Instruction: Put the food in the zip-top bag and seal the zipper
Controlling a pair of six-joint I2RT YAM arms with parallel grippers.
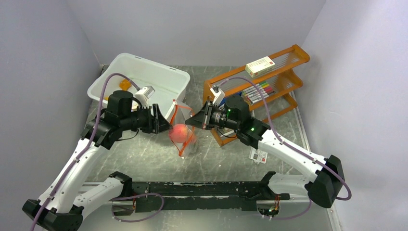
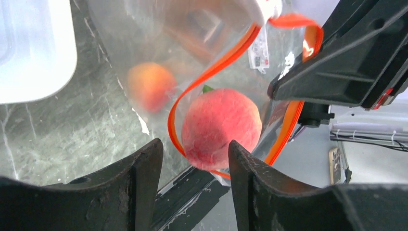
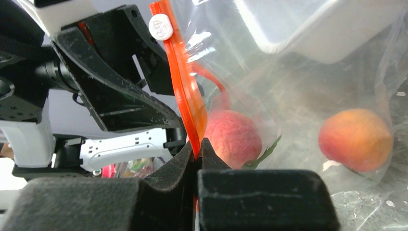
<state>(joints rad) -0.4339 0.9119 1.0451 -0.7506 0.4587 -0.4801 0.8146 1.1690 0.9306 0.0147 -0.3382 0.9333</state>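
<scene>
A white tub [image 1: 144,79] sits in the far-left corner of the worktop [image 1: 144,161], while an orange wooden rack [image 1: 288,79] near the far-right corner holds coloured markers [image 1: 257,90], a white box [image 1: 260,66] on top.

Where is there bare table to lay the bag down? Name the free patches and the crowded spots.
Free: the table strip between bag and near rail, flanked by both arms; a smaller gap between tub and rack at the back. Crowded: the centre, where left gripper and right gripper meet at the bag.
</scene>
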